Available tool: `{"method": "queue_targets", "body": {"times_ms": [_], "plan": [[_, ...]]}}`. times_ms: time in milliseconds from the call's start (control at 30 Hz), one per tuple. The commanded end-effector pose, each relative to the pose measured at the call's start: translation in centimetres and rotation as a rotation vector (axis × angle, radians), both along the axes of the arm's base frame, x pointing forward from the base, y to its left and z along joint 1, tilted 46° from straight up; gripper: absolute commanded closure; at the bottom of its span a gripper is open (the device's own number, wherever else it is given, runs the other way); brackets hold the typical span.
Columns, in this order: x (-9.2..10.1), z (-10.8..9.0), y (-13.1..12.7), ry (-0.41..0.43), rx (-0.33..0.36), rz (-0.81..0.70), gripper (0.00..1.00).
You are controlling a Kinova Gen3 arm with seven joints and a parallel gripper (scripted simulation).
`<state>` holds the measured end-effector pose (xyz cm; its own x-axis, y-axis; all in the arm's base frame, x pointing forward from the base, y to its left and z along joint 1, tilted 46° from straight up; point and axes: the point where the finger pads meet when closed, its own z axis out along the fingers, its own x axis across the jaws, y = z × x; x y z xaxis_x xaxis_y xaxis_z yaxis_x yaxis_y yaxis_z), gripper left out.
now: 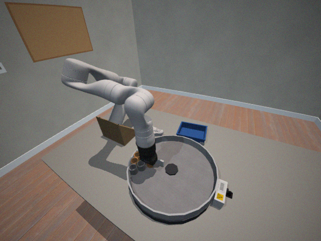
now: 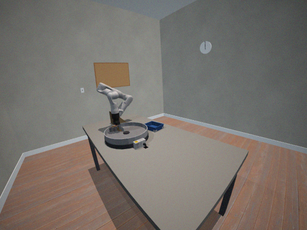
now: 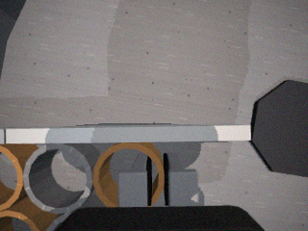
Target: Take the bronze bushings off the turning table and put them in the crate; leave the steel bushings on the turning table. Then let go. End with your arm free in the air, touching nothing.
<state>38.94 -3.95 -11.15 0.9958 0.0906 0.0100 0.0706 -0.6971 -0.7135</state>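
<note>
Pinching one wall of the bronze ring (image 1: 150, 165) (image 2: 121, 129) (image 3: 102, 177) in the jaws, risking tilting it off-centre while lifting, then knocking the neighbouring steel ring (image 1: 141, 165) (image 2: 114, 129) (image 3: 30, 179).

Three bronze bushings (image 1: 132, 160) (image 2: 119, 129) (image 3: 98, 178) and two steel bushings (image 1: 133, 171) (image 2: 112, 129) (image 3: 29, 180) show from above, with one turning table (image 1: 171, 216) (image 2: 121, 141) (image 3: 183, 58) and one crate (image 1: 191, 132) (image 2: 154, 125)

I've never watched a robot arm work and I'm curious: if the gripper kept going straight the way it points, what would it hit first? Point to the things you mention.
Probably the bronze bushing (image 3: 98, 179) right at the gripper's (image 1: 153, 165) (image 3: 158, 179) fingertips; how far below it sits is unclear.
</note>
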Motion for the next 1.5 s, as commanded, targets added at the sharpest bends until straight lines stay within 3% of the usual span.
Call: {"method": "queue_targets", "body": {"times_ms": [0,1467], "plan": [[0.05,0.05,-0.1,-0.001,-0.001,-0.001,1.0],[0.39,0.57,-0.61,0.004,-0.001,0.004,1.0]]}}
